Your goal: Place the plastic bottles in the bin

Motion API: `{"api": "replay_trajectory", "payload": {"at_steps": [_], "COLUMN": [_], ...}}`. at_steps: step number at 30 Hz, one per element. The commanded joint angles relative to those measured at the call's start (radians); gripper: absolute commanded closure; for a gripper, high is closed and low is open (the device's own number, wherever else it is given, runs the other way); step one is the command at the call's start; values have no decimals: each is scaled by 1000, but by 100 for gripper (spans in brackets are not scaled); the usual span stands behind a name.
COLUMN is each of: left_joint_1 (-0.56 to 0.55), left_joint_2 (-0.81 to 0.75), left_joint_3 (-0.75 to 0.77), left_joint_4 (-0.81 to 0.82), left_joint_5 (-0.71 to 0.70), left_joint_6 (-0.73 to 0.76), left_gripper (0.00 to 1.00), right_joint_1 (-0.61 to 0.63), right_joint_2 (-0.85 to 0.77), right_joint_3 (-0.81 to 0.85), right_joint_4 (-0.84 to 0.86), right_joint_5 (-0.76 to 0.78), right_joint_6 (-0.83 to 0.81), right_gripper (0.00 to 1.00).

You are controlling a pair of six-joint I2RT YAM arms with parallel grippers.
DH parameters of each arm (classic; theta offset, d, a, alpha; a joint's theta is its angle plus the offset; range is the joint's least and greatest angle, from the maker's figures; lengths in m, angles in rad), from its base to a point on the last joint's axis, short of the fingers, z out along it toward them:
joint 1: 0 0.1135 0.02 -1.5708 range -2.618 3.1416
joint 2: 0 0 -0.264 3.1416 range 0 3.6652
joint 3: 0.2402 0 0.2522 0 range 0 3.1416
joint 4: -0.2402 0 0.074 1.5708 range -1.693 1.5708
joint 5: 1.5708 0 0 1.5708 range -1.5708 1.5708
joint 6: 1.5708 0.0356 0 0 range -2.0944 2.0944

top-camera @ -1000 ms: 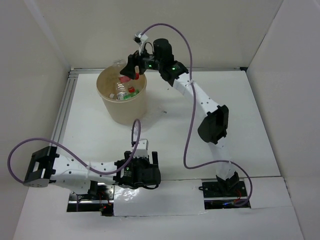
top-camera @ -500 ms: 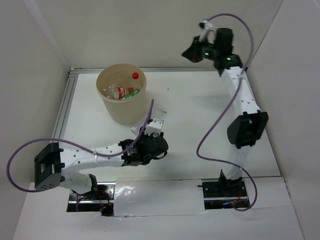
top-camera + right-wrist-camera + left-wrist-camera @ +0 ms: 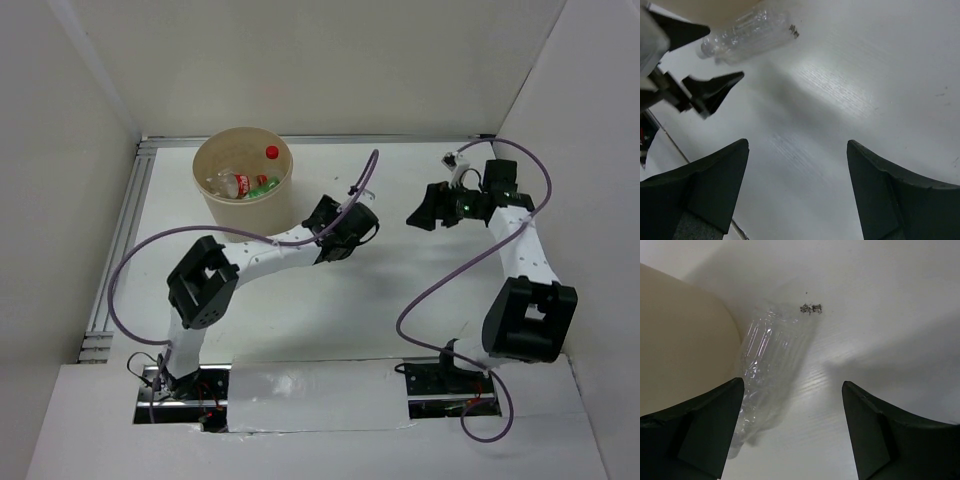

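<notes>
The tan bin [image 3: 243, 215] stands at the back left and holds several plastic bottles, among them a red-capped one [image 3: 271, 152], a red-labelled one [image 3: 238, 185] and a green one [image 3: 266, 184]. One clear bottle [image 3: 772, 355] lies on the table against the bin wall [image 3: 685, 340]. My left gripper [image 3: 792, 430] hovers open just over it, the bottle's near end beside the left finger. In the top view the left gripper [image 3: 320, 230] covers that bottle. My right gripper [image 3: 420, 215] hangs open and empty to the right. From it I see the clear bottle [image 3: 747, 30] and the left fingers [image 3: 710, 90].
White walls close in the table at the back and on both sides. An aluminium rail [image 3: 120, 240] runs along the left edge. Purple cables loop over both arms. A small dark mark [image 3: 811, 308] sits on the table just beyond the bottle.
The right gripper has left the bin, where it let go of a red-capped bottle, and has come down at mid-right. The left arm has reached from the near edge to the bottle beside the bin.
</notes>
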Motion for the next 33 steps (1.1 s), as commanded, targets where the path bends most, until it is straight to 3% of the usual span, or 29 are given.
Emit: {"api": "replay_trajectory", "payload": {"at_steps": [1, 7, 14, 27, 30, 31, 32, 33], "left_joint_1": [43, 89, 108, 139, 139, 139, 139, 119], "left_joint_2": [77, 145, 200, 263, 253, 252, 225, 211], "left_joint_3": [75, 116, 135, 54, 54, 54, 54, 54], "left_joint_4": [-69, -78, -58, -100, -110, -110, -110, -110], "left_joint_5": [-15, -65, -81, 0, 48, 63, 82, 117], "left_joint_6": [53, 64, 170, 124, 115, 92, 92, 69], "left_gripper": [8, 7, 7, 8, 22, 40, 50, 70], "right_joint_1": [-39, -105, -153, -162, -162, -162, -162, -162], "right_joint_2": [-103, -143, -154, -238, -250, -251, -260, -260], "right_joint_3": [-71, -208, -242, -283, -283, -283, -283, -292], "right_joint_4": [-33, -36, -68, -84, -84, -84, -84, -84], "right_joint_5": [-61, -73, -108, -165, -174, -174, -174, -174], "right_joint_6": [-100, -170, -223, -223, -223, -223, -223, -223], "right_gripper": [14, 14, 14, 14, 14, 14, 14, 14]}}
